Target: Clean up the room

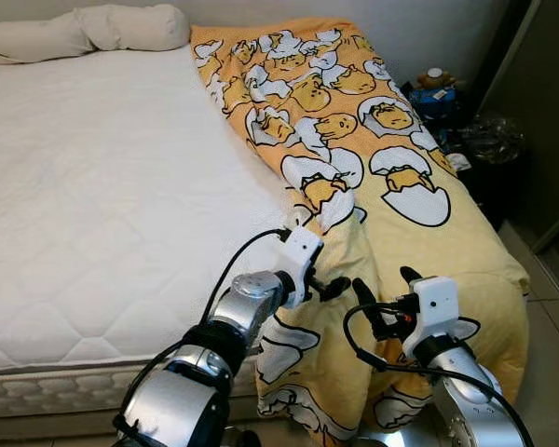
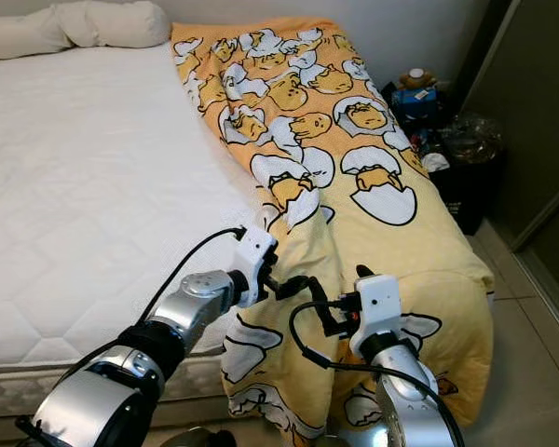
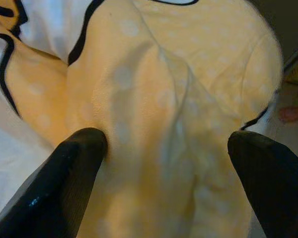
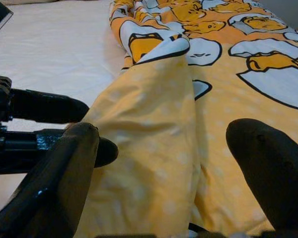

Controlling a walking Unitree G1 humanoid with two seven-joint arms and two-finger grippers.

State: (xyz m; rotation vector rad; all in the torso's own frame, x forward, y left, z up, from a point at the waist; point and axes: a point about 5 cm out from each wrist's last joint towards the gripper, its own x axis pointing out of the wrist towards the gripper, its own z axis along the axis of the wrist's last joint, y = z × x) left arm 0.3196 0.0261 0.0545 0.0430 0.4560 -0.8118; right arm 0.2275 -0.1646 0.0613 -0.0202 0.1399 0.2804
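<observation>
Both grippers sit low in the centre of the head views, at the foot edge of the bed. Left gripper [image 1: 334, 287] has its fingers spread wide, one fingertip [image 3: 84, 144] pressing into a raised fold of the yellow blanket [image 1: 373, 168]. Right gripper [image 1: 384, 300], just to its right, is also spread wide, straddling the same fold without clamping it. That egg-patterned blanket runs from the upper centre down the right side of the white mattress [image 1: 102, 186] and drapes over its lower corner. Pillows [image 1: 84, 30] lie at the upper left.
</observation>
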